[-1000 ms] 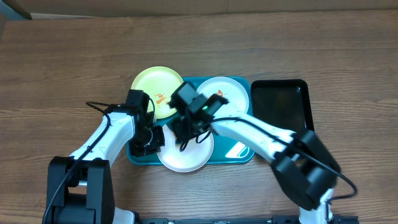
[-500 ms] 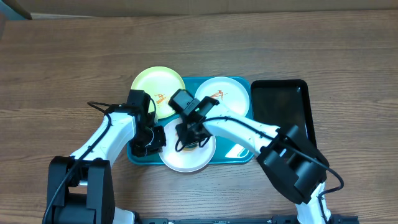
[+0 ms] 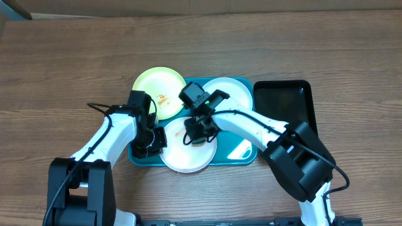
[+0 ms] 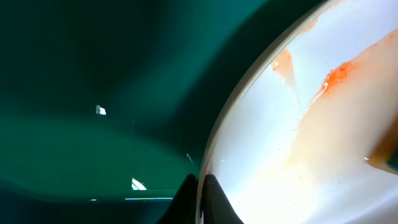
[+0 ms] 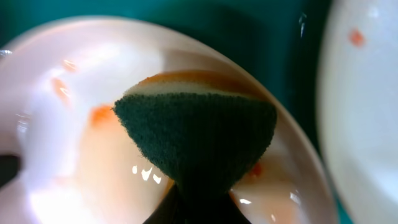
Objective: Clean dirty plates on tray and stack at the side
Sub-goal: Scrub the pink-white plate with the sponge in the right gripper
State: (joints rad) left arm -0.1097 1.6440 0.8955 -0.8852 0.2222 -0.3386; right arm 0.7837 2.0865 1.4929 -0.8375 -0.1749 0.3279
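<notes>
A white plate (image 3: 187, 154) smeared orange-red lies at the front of the turquoise tray (image 3: 242, 156). My left gripper (image 3: 157, 139) is shut on its left rim (image 4: 214, 149), as the left wrist view shows. My right gripper (image 3: 200, 130) is shut on a dark green sponge (image 5: 196, 134) with a yellow backing and presses it on that plate (image 5: 81, 155). A second white plate (image 3: 231, 94) lies at the tray's back right. The pale yellow-green plate (image 3: 154, 86) rests on the tray's back left corner, partly over the table.
A narrow black tray (image 3: 282, 103) lies right of the turquoise tray. The wooden table (image 3: 63, 63) spreads around. A cardboard edge (image 3: 188, 6) runs along the back.
My right gripper with the sponge has moved a little right on the front white plate, uncovering an orange smear near its left. My left gripper has stayed on the rim.
</notes>
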